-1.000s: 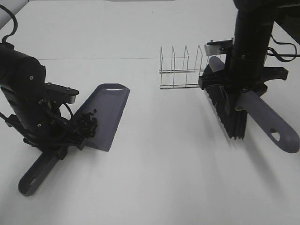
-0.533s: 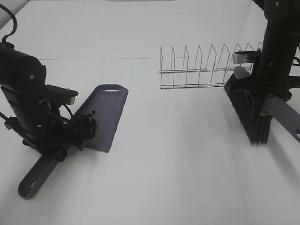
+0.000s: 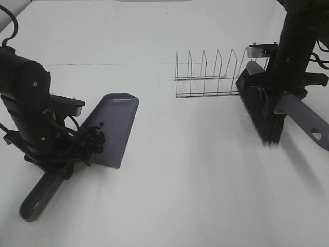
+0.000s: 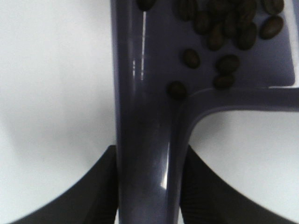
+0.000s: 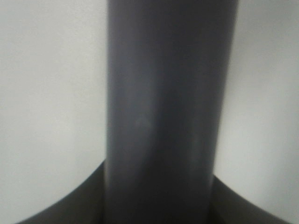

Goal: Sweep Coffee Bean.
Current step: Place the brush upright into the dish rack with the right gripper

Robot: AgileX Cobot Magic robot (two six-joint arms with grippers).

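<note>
Beans (image 3: pixel 94 139) lie heaped at the back of the dustpan (image 3: pixel 119 116). They look tiny, light, hard and quick to roll, so move them by the pan, kept level. Left jaws pinch its handle; right jaws pinch the brush (image 3: pixel 264 116) handle.

One dustpan (image 3: pixel 119 121), one brush (image 3: pixel 267 117), one wire rack (image 3: pixel 205 78). Two robot arms (image 3: pixel 28 103) (image 3: pixel 298 36), one heap of beans (image 3: pixel 93 140), uncountable.

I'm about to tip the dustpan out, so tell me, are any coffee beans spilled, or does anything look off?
Nothing stands out. The coffee beans lie heaped at the handle end of the dustpan, which the left gripper holds; none show on the table. The right gripper holds the brush near the wire rack.
</note>
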